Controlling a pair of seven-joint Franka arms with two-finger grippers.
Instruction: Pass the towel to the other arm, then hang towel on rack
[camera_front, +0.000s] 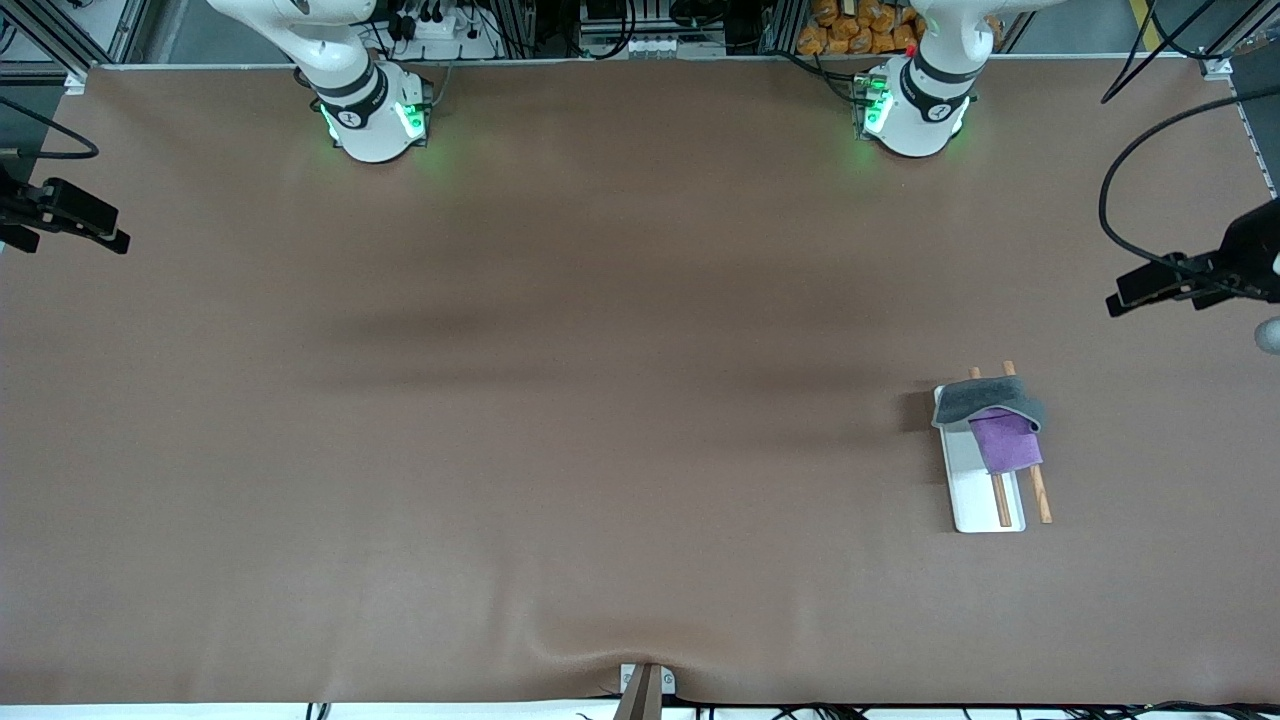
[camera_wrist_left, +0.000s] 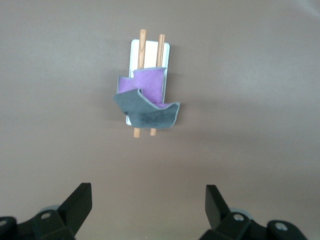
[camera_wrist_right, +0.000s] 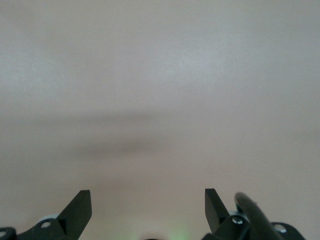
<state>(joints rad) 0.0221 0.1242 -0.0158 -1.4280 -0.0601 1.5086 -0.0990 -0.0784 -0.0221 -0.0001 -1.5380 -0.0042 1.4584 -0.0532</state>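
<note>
Grey-purple soft towel (camera_front: 992, 420) drapes rack (camera_front: 975, 495) rods; left gripper (camera_wrist_left: 148, 205), right gripper (camera_wrist_right: 148, 205) fingers spread, empty

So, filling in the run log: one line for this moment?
towel: draped on rack | left gripper: open, above table | right gripper: open, empty

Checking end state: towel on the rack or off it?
On. The towel lies draped over both rods of the rack, grey fold across, purple side showing; neither end effector touches it.

The towel (camera_front: 990, 415) hides the middle of the rack (camera_front: 975, 495) rods
</note>
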